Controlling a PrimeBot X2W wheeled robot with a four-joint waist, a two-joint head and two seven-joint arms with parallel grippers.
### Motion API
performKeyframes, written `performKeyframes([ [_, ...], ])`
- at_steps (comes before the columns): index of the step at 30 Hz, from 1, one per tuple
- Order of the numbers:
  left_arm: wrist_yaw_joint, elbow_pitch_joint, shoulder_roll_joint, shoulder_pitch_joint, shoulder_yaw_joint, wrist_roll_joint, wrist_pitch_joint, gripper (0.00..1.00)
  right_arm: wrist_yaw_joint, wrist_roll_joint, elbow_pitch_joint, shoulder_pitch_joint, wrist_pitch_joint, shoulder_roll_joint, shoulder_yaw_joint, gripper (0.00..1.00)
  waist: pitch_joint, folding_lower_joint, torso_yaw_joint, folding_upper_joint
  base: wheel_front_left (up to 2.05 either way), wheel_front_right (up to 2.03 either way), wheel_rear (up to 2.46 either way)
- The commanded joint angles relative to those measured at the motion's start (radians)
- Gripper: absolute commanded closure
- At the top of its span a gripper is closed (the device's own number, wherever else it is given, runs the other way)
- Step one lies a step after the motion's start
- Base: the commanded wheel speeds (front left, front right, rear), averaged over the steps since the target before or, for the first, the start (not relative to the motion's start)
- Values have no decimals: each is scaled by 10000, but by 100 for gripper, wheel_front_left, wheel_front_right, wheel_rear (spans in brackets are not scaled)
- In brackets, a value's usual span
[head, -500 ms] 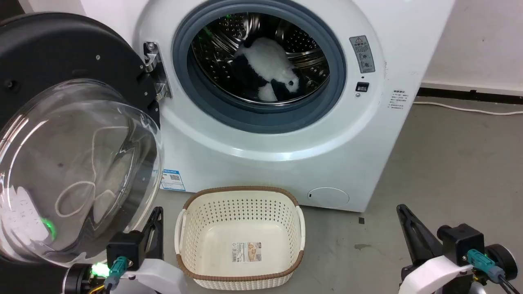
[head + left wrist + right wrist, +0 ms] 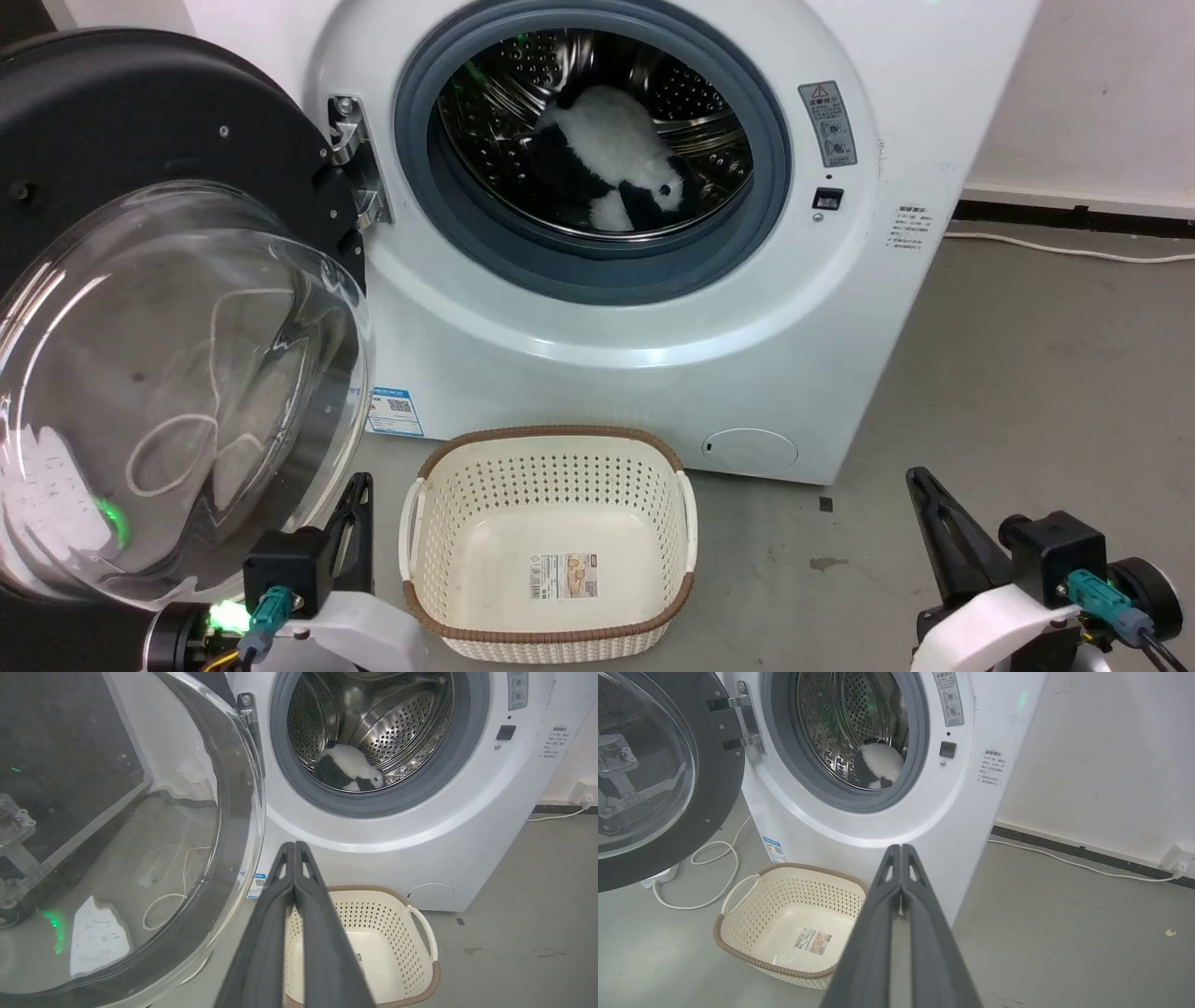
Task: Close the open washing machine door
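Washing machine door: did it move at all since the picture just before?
No, nothing visibly moved. The big round black-framed washing machine door with its clear glass window stays wide open. The left gripper and right gripper stay low, both shut and holding nothing.

Soft, even indoor light with faint shadows on the floor [image 2: 1027,373]. The glass of the washing machine door [image 2: 140,835], left of the left gripper [image 2: 294,845], carries white glare streaks and a green glint; the steel drum [image 2: 397,732] beyond its tips gleams. Wrist views bow straight lines toward their edges; focus is sharp throughout.
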Motion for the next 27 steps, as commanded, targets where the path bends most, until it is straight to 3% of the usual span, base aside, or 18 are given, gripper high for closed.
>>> performKeyframes([
  [1,28,-41,-1,-152,22,24,1,100,8,-51,-45,-120,5,9,1,100,0,0,0,0,0,0,0],
  [19,-3,2,0,2,-5,-3,-7,100,-2,8,2,3,-5,0,1,100,0,0,0,0,0,0,0],
  [20,-3,6,0,6,-8,-5,-5,0,-2,9,8,5,-6,0,3,0,0,0,0,0,0,0,0],
  [27,-30,-6,0,11,-59,-24,-104,0,-2,125,33,30,-105,-1,-63,0,1,0,1,0,0,0,0],
])
